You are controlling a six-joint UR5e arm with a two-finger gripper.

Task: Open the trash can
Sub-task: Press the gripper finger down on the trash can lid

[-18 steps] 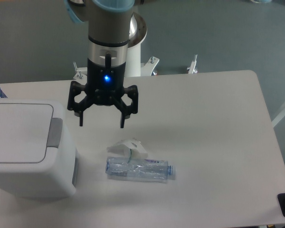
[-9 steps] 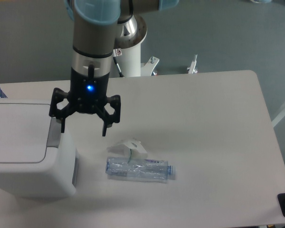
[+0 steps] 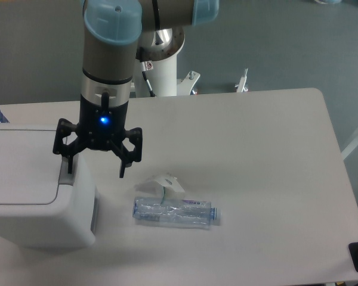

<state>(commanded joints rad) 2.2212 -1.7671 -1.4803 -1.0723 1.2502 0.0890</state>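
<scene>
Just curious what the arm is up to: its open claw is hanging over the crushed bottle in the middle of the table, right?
Not quite. The camera view shows the open gripper over the right edge of the trash can, one finger by its grey push tab. The crushed bottle lies apart, to the right on the table.
</scene>
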